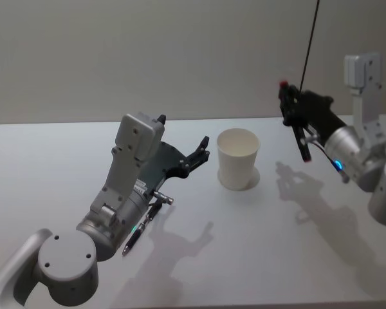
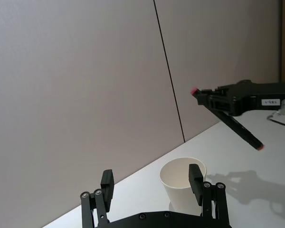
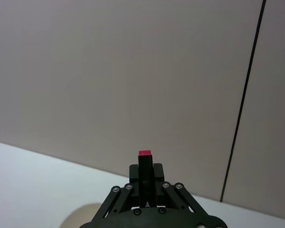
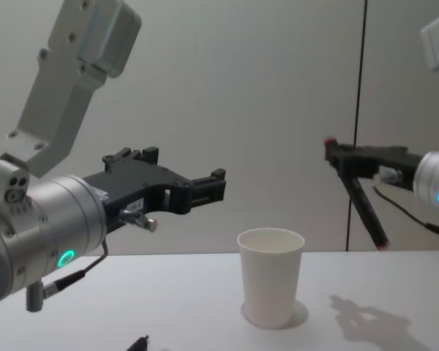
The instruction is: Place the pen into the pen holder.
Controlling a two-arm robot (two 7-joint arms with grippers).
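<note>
The pen (image 1: 301, 136) is black with red ends and hangs tilted in the air, up and to the right of the pen holder (image 1: 238, 158), a white paper cup standing upright on the table. My right gripper (image 1: 289, 105) is shut on the pen's upper end. The chest view shows the pen (image 4: 363, 205) slanting down from that gripper (image 4: 337, 156), clear of the cup (image 4: 271, 286). My left gripper (image 1: 202, 149) is open and empty, hovering just left of the cup, with the cup (image 2: 181, 185) ahead of its fingers (image 2: 107, 183).
A second dark pen (image 1: 139, 232) lies on the white table (image 1: 276, 257) under my left arm. A pale wall with a dark vertical seam (image 2: 168, 71) stands behind the table.
</note>
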